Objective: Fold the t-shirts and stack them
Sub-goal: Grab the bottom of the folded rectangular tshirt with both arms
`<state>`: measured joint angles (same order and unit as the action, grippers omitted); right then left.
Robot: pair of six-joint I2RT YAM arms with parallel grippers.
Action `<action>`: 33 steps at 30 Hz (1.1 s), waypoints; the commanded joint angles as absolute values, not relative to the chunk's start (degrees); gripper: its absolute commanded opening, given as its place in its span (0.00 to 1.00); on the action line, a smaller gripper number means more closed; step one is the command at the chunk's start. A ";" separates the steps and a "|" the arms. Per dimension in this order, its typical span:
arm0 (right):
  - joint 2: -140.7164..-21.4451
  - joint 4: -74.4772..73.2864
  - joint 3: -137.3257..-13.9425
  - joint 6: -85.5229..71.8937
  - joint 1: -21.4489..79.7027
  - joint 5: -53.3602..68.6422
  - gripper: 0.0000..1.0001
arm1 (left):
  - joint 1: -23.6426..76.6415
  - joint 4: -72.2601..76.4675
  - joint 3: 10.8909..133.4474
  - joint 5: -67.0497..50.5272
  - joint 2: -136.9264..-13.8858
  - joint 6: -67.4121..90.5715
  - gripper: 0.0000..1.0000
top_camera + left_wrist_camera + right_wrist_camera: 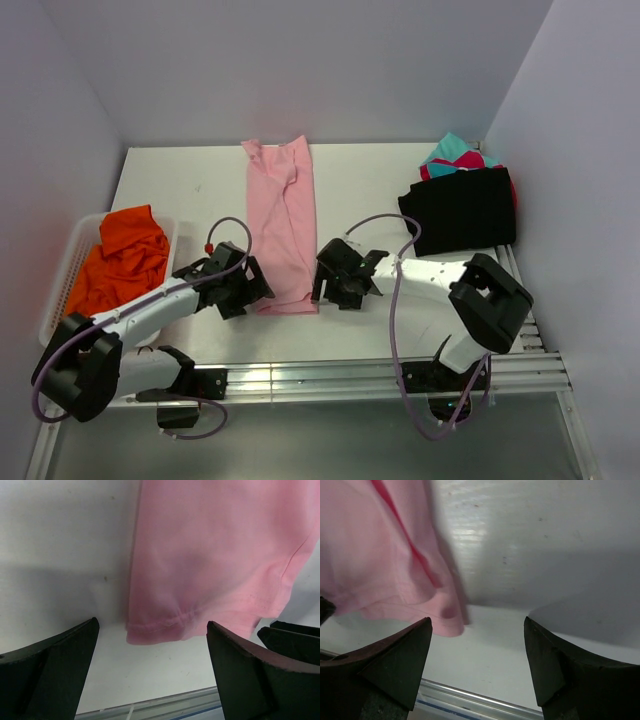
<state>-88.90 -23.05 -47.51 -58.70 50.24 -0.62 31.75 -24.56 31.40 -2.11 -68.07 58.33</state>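
Looking down from above, you have the flat white desk (200,180) carrying everything. Along its middle lies the light pink cloth t-shirt (282,225), folded into a long narrow strip. It runs from the far edge toward you, and its hem is at the near end.

At the far right sits the black cloth t-shirt (460,210), folded into a rough rectangle. It rests on top of a magenta t-shirt (449,169) and a teal t-shirt (452,148), and only the edges of those two show behind it.

On the left edge of the desk stands the white plastic mesh basket (62,285). The orange cloth t-shirt (125,255) is heaped, crumpled and unfolded, inside it.

Your left hand (258,288) is low over the desk at the near left corner of the pink strip. Its fingers are spread wide and grasp nothing, and its wrist camera shows the hem corner lying flat just ahead of the gap.

Your right hand (320,285) sits at the near right corner of the same hem, facing the left one across the strip. Its fingers also stand apart with no cloth between them. The pink corner lies just beside its left finger, slightly lifted off the desk.
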 commanded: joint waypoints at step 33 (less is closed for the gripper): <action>-97.91 -22.76 -55.90 -60.20 52.47 -1.67 0.00 | 32.08 -20.65 32.61 -2.02 -72.77 54.76 0.00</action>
